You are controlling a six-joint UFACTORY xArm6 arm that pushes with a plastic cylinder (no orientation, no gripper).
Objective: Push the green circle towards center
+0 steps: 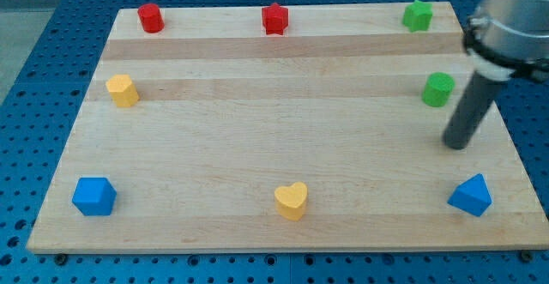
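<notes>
Rod end first: my tip (459, 144) rests on the wooden board (257, 147) near its right edge, just below and right of the green circle (438, 89), apart from it; a bare rod, it grips nothing. That circle sits by the right edge, below the green star (418, 15) at the top-right corner. Blue triangular block (470, 196) lies at the bottom-right corner, yellow heart (291, 201) at the bottom edge, blue cube (93, 196) bottom-left, yellow block (122, 90) by the left edge, red cylinder (151, 18) and red star (274, 19) along the top. No writing readable.
</notes>
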